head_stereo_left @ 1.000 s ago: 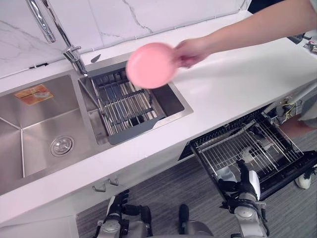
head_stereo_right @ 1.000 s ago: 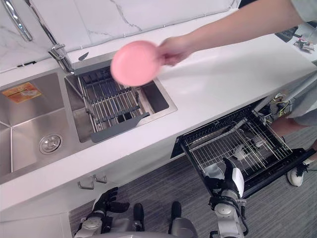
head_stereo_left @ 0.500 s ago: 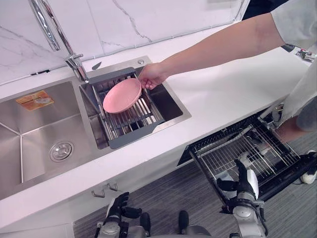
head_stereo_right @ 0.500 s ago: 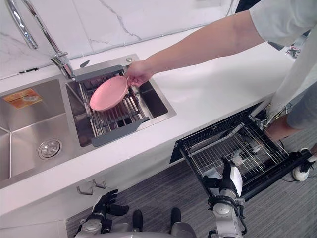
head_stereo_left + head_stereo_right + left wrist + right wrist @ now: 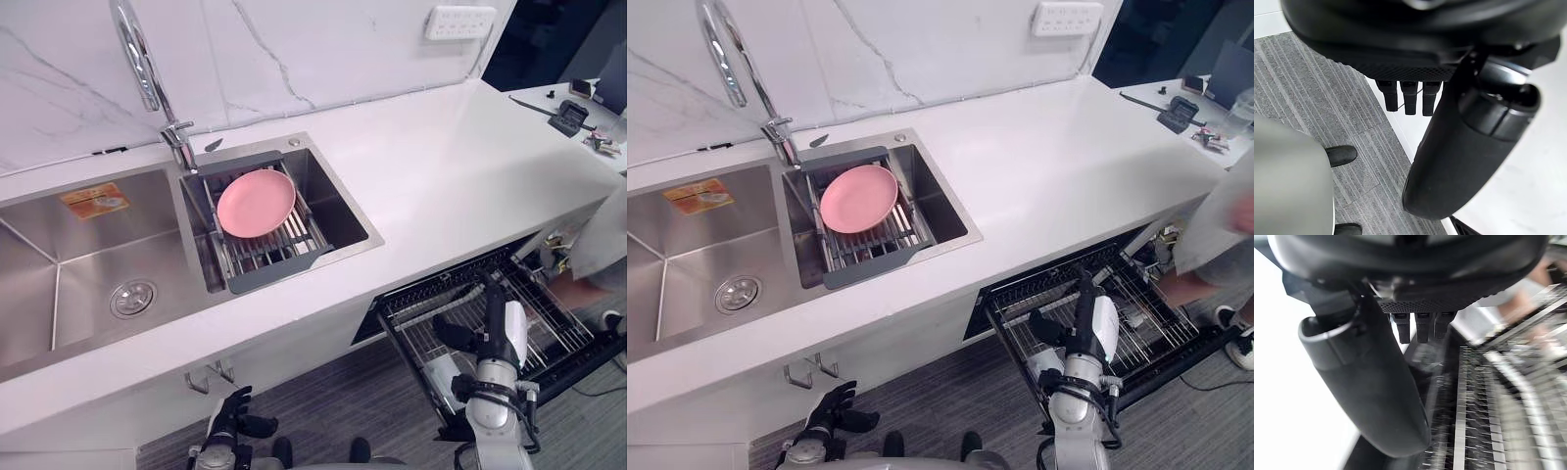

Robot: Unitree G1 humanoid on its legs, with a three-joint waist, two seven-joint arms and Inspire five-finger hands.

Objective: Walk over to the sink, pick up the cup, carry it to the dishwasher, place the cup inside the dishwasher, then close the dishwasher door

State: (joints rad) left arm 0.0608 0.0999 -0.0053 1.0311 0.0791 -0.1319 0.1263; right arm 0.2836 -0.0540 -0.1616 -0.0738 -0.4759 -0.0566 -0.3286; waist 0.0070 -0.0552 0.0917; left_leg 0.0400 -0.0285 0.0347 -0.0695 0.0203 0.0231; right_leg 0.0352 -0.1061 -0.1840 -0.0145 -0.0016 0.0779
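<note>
**Pink plate in the sink, both hands empty**

Low by the floor, the left hand (image 5: 233, 423) hangs with its fingers loosely spread and holds nothing. The right hand (image 5: 497, 331) reaches out about level over the pulled-out dishwasher basket (image 5: 416, 318), fingers straight – empty as well. A person (image 5: 600, 240) shows at the basket's right. Up in the white counter (image 5: 460, 166), a pink plate (image 5: 256, 203) rests on the grey drainer (image 5: 279, 264) in the sink's right basin (image 5: 338, 206). The left basin bears an orange label (image 5: 95, 200) – its print is too small to read. Behind rise the tap (image 5: 145, 73) and a wall socket (image 5: 460, 22).
</note>
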